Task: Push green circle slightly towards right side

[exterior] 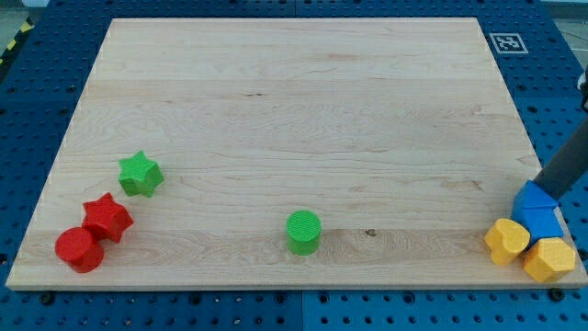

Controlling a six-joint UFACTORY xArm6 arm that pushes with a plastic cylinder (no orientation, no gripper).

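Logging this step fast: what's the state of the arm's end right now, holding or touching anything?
No gripper: my tip holds nothing. It sits by the blue block at the view's right, far from the green circle.

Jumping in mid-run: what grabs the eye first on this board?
The green circle sits alone near the view's bottom centre. My tip is far off at the view's right edge, right by the blue block and two yellow blocks. A green star and two red blocks cluster bottom-left.
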